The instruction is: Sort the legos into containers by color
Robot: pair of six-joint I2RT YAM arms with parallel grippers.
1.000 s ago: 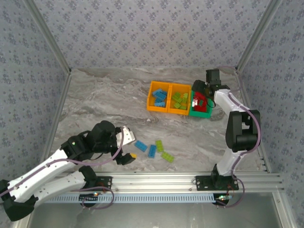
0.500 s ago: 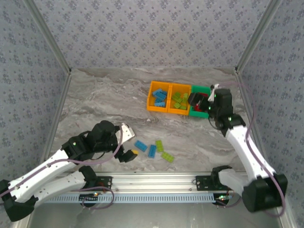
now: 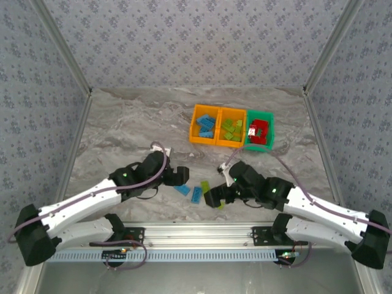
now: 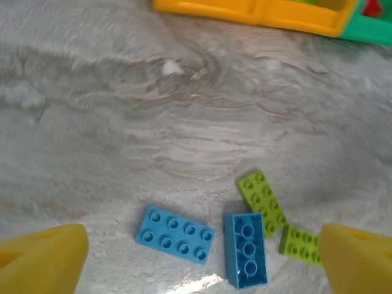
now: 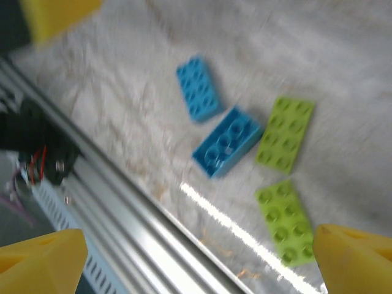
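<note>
Four loose legos lie near the table's front: a blue one studs up point(image 4: 175, 234), a blue one upside down point(image 4: 246, 250), and two lime green ones point(image 4: 262, 194) point(image 4: 300, 244). My left gripper point(image 3: 180, 179) hovers open just left of them, yellow fingertips point(image 4: 43, 263) spread wide around the blue pair with nothing held. My right gripper point(image 3: 214, 197) is open and empty at the right of the group, over the nearer green brick point(image 5: 284, 222). The containers stand in a row at the back: an orange bin point(image 3: 195, 125) holding blue legos, an orange bin point(image 3: 222, 130) holding green ones, a green bin point(image 3: 270, 135) holding red ones.
The aluminium rail point(image 3: 202, 233) runs along the front edge, close under the right gripper point(image 5: 196, 263). Patterned walls close in the table on three sides. The left arm's yellow finger point(image 5: 58, 15) stands near the blue bricks.
The right arm has swung from the green bin down to the loose bricks at the front. The left gripper has shifted slightly toward the back, still near the blue bricks.
</note>
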